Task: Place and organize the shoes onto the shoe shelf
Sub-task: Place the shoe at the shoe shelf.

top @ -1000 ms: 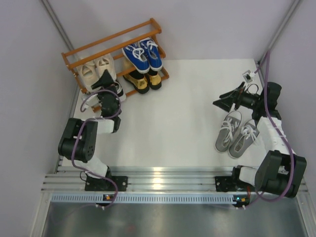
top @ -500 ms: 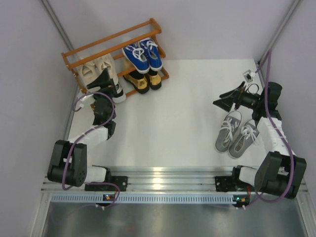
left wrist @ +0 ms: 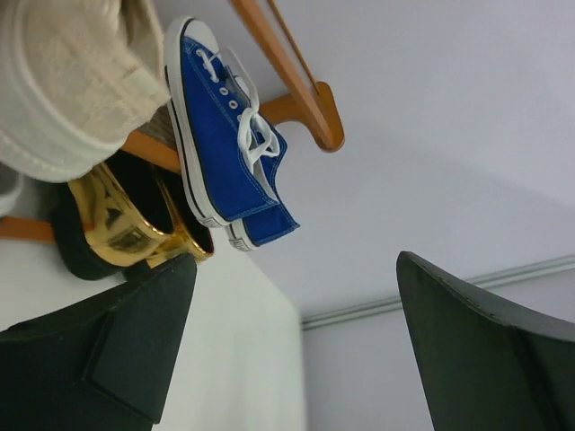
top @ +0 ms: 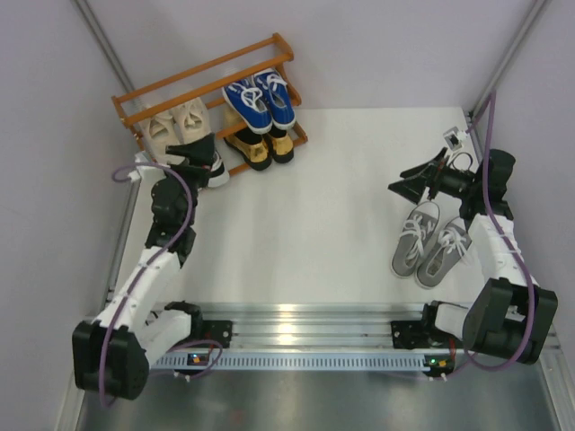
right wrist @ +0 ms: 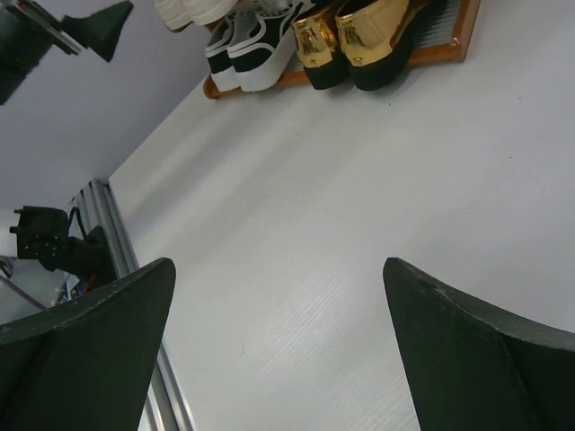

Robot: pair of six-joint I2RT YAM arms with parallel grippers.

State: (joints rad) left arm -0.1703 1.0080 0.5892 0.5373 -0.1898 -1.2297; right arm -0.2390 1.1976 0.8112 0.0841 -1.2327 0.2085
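Orange-brown wooden slatted shoe shelf [top: 202, 70] holds blue canvas sneakers [top: 260, 101] and beige lace-ups [top: 175, 121] above, shiny gold loafers [top: 260, 148] and black-and-white sneakers [top: 211, 169] below. On the white table [top: 305, 206] lie grey sneakers [top: 429, 241] near the right gripper [right wrist: 278, 262]; it and the left gripper [left wrist: 296, 259] gape wide, empty

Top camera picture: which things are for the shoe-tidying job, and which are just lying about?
For the job: shoe shelf, blue sneakers, gold loafers, beige lace-ups, black-and-white sneakers, grey sneakers (not yet shelved).

Just lying about: metal rail at the near edge.
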